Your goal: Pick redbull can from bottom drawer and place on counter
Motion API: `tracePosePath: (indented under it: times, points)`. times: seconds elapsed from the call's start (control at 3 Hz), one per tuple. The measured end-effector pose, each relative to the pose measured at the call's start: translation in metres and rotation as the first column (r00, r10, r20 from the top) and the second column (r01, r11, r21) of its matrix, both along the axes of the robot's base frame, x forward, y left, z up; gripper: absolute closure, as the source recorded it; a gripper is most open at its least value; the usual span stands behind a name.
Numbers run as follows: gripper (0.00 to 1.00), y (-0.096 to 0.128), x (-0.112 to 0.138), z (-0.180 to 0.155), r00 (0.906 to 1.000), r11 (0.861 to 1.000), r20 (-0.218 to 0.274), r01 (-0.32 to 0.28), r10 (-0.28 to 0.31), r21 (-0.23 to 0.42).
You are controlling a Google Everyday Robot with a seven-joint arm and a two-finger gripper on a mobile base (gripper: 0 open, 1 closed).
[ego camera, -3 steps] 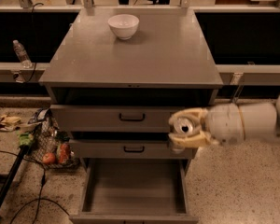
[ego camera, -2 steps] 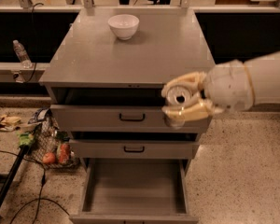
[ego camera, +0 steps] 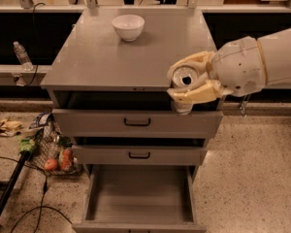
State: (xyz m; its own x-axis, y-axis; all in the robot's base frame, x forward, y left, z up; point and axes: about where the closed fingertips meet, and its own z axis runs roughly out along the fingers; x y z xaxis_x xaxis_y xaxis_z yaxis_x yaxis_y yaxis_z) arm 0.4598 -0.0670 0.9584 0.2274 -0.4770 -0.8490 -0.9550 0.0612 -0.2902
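Note:
My gripper (ego camera: 185, 82) comes in from the right on a cream arm and is shut on the redbull can (ego camera: 184, 77), whose shiny round top faces the camera. The can hangs in the air in front of the front right edge of the counter (ego camera: 111, 57), a little above its surface. The bottom drawer (ego camera: 139, 198) stands pulled open below, and its flat grey floor shows nothing on it. The two upper drawers with black handles are shut.
A white bowl (ego camera: 128, 27) stands at the back middle of the counter. A clear plastic bottle (ego camera: 22, 55) stands on a ledge at the left. A wire basket with fruit (ego camera: 56, 154), cables and a black pole lie on the speckled floor at the left.
My gripper has risen with the can from in front of the upper drawers to the level of the counter's front right edge.

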Motion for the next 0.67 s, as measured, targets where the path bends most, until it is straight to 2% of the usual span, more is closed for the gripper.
tracePosePath:
  times: [0.33,0.67]
  points:
    - [1.00,-0.010,0.041,0.010,0.9995,0.999,-0.016,0.025,-0.026,-0.028]
    - [1.00,-0.006,0.122,0.005,0.9959,0.998,-0.086,0.026,-0.030,-0.050]
